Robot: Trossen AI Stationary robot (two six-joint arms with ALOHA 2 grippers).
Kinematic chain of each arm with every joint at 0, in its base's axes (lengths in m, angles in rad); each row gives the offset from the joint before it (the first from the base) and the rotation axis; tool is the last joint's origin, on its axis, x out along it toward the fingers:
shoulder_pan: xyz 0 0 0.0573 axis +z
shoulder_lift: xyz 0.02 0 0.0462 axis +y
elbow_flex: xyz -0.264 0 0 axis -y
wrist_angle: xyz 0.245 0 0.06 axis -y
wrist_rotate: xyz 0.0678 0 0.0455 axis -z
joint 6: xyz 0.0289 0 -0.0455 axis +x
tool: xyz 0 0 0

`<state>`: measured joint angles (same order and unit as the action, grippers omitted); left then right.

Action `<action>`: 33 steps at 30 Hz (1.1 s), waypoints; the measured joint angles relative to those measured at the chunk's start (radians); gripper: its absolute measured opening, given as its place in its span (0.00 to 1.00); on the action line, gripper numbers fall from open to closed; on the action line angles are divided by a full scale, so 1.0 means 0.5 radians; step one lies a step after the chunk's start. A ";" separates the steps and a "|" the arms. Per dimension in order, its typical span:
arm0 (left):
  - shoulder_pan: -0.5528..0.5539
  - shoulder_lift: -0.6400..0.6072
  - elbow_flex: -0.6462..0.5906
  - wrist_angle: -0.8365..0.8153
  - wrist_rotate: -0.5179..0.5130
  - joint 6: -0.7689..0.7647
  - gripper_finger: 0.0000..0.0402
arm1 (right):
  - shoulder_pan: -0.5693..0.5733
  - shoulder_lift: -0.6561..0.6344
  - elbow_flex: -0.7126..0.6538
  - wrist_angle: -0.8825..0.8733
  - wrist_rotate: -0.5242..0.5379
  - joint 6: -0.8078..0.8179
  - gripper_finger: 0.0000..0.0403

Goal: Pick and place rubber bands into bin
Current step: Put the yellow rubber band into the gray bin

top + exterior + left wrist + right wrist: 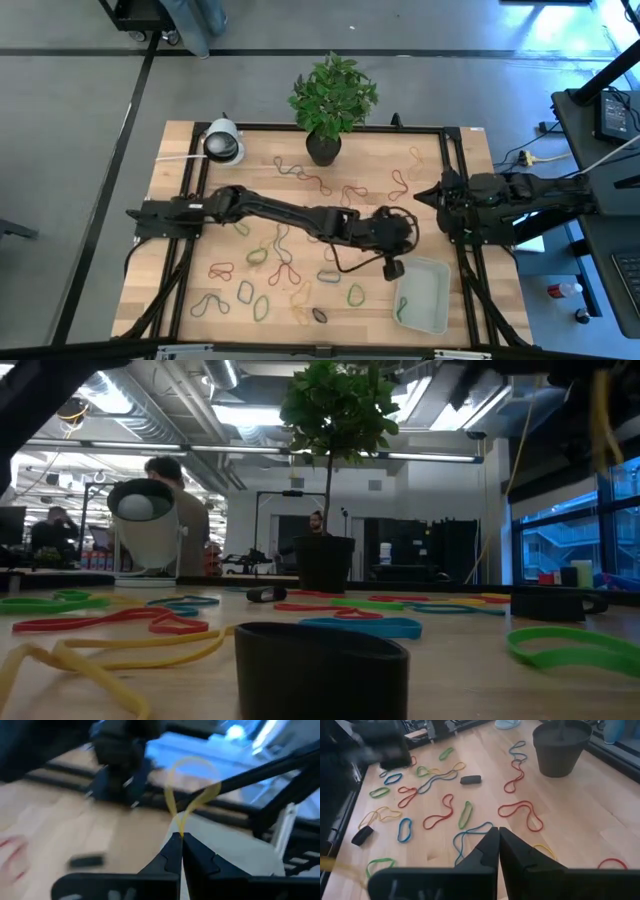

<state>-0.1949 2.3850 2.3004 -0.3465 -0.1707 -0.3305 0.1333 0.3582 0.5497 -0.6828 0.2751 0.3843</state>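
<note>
Many coloured rubber bands (285, 270) lie loose on the wooden table (200, 260); the right wrist view shows them too (440, 812). The bin (425, 295), a pale shallow tray, stands at the near right with a green band (400, 308) inside. My left arm reaches across the table; its gripper (408, 232) is just beyond the bin's far edge, shut on a yellow rubber band (192, 775). My right gripper (499, 832) waits at the right edge (425, 197), shut with nothing in it. My left gripper pinches one end of the yellow rubber band (179, 826) between its two fingertips. The fingers come from the table's left, slanting a little downward. The band crosses itself just past the tips and its loop (200, 767) stands out beyond them, clear of the table.
A dark pot (323, 147) with a green plant stands at the far edge, and a white lamp (223, 142) at the far left. Small black pieces lie among the bands (470, 780). Black rails frame the table (190, 200). People show in the room behind (165, 480).
</note>
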 joint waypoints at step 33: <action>0.032 0.499 0.001 0.610 0.761 -0.204 0.34 | 0.000 0.001 0.000 -0.050 0.000 -0.001 0.04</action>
<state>-0.1787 2.6347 2.3009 -0.0414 0.2096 -0.4324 0.1333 0.3588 0.5495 -0.7078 0.2752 0.3839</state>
